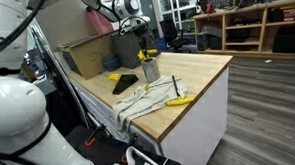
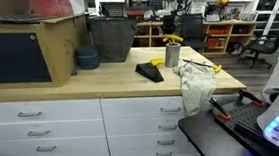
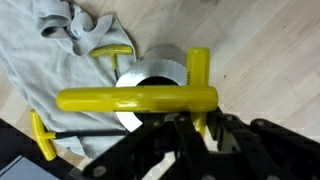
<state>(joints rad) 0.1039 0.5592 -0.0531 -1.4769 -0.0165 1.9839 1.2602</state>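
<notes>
Closest to the wrist camera, the gripper [image 3: 196, 126] is seen as a mass of matte black plastic. Its fingers are clenched on a yellow T-handle tool [image 3: 140, 98]. The tool's smooth, rounded crossbar is laid straight across the view, and the yellow handle of another T-handle tool is set crosswise beneath it near one end. The fingertips are lost in dark blur, so the exact contact cannot be made out, and the tool's shaft is hidden completely.

Directly beneath the crossbar a metal cup [image 3: 150, 74] is seen, a cylinder of brushed steel with a bright rim. Most of its mouth is covered by the handle, and it cannot be told whether the shaft is inside it. Under and beside the cup a grey cloth [image 3: 60, 60] is spread, soft and rumpled. Two loose T-handle tools [image 3: 110, 52] are laid on it.

In both exterior views the cup [image 1: 150, 68] [image 2: 171, 56] is stood on the pale wooden top of the bench [image 1: 202, 68], set well in from the long drawer-side edge. The held tool [image 1: 146, 55] is just above it. The cloth [image 2: 194, 84] is draped over that edge near the corner.

Further along the top, a black wedge [image 2: 150, 71] is laid flat, with a round blue bowl [image 2: 86, 57] beyond it. A dark bin [image 2: 111, 38] and a cardboard box [image 1: 86, 55] are placed at the far end.
</notes>
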